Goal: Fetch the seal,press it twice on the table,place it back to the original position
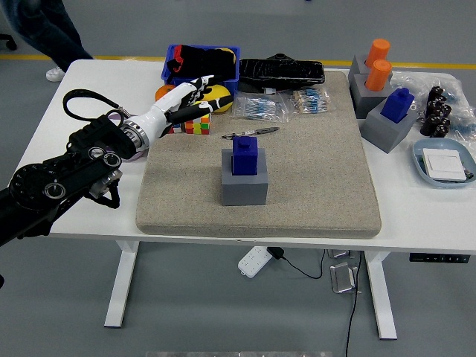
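Note:
The blue seal [245,155] stands upright in its grey block holder [244,184] in the middle of the beige mat [297,201]. My left hand [184,101] is white, open with fingers spread, and empty. It hangs up and to the left of the seal, over the Rubik's cubes, well apart from it. My black left arm [59,178] comes in from the left edge. The right arm is out of view.
Two Rubik's cubes [195,123], an orange and a lemon [216,94] sit under my hand. A blue bin [201,63], black bag [282,71], pen [250,133], packets, more seals on grey blocks [387,111] and a blue tray [445,162] stand around. A person's legs [37,26] are at top left.

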{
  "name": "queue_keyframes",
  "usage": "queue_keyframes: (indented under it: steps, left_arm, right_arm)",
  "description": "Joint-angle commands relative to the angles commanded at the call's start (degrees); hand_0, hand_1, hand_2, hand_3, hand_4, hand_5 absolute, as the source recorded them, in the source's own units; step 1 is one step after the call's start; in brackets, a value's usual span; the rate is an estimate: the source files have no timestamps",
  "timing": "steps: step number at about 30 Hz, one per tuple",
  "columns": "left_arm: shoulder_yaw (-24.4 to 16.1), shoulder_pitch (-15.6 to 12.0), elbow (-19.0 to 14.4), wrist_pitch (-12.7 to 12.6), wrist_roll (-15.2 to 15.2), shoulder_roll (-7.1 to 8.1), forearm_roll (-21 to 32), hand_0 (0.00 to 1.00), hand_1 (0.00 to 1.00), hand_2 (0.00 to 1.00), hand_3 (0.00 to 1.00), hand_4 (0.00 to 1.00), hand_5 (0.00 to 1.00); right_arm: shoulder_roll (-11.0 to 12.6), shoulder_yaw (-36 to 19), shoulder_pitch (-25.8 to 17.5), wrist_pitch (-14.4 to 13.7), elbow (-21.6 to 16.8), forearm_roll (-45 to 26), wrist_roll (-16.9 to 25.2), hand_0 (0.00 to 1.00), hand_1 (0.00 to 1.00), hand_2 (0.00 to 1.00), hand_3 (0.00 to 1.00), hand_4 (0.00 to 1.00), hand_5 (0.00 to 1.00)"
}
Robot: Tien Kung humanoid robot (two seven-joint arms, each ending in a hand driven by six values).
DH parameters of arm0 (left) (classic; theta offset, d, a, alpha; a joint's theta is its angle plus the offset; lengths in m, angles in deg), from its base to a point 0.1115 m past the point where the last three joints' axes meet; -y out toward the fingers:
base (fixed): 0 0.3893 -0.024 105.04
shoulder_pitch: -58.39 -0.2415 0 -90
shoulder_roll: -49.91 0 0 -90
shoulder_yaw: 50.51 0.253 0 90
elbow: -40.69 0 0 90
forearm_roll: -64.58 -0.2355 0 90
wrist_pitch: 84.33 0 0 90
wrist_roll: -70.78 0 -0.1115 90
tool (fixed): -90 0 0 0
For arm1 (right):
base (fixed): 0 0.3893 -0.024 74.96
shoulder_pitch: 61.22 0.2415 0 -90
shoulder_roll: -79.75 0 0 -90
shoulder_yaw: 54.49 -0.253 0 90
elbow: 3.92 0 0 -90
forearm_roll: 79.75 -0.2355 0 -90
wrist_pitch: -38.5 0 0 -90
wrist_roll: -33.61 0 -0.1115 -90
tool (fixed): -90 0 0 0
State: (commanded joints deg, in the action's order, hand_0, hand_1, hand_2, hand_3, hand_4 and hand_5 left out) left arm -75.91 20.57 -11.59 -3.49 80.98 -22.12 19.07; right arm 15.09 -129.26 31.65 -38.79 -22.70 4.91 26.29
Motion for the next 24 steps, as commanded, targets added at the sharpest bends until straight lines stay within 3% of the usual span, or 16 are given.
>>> queue_keyframes:
  steps: [4, 5, 6, 13, 20, 24]
  left_arm:
    - [-0.7, 0.2, 4.7, -3.4, 3.8, 1.02, 0.2, 0.998, 0.998, 0.998, 0.998, 0.998, 0.919]
    - [-0.7, 0.2, 6.0, -4.0, 4.5, 1.25, 0.1, 0.998, 0.998, 0.998, 0.998, 0.947, 0.811]
    - [-0.7, 0.2, 7.3, -4.5, 5.1, 1.53, 0.5, 0.998, 0.998, 0.998, 0.998, 0.947, 0.811]
    - [-0.1, -0.4, 15.1, -7.0, 6.5, 3.36, 3.0, 0.998, 0.998, 0.998, 0.998, 0.922, 0.776]
    - [-3.2, -2.7, 22.7, -9.3, 10.5, 2.78, 7.1, 0.998, 0.998, 0.998, 0.998, 0.876, 0.71]
    - [-3.8, -3.4, 24.2, -11.3, 12.4, 3.08, 8.6, 0.998, 0.998, 0.998, 0.998, 0.858, 0.68]
  right_arm:
    - [0.0, -0.1, 0.1, 0.0, 0.1, 0.1, 0.0, 0.817, 0.727, 0.723, 0.677, 0.776, 0.576]
    - [0.0, -0.2, 0.1, -0.1, 0.1, 0.1, 0.0, 0.817, 0.727, 0.723, 0.678, 0.776, 0.576]
    - [0.0, -0.1, 0.1, 0.0, 0.1, 0.0, 0.0, 0.817, 0.727, 0.723, 0.678, 0.776, 0.576]
    - [0.0, -0.1, 0.3, -0.1, 0.3, 0.2, 0.0, 0.817, 0.727, 0.723, 0.678, 0.776, 0.576]
    - [-0.3, 0.7, 0.5, 0.0, 0.4, 0.0, -0.1, 0.816, 0.726, 0.723, 0.679, 0.776, 0.576]
    - [-0.5, 0.9, 0.5, 0.0, 0.5, 0.2, -0.1, 0.817, 0.726, 0.723, 0.677, 0.776, 0.576]
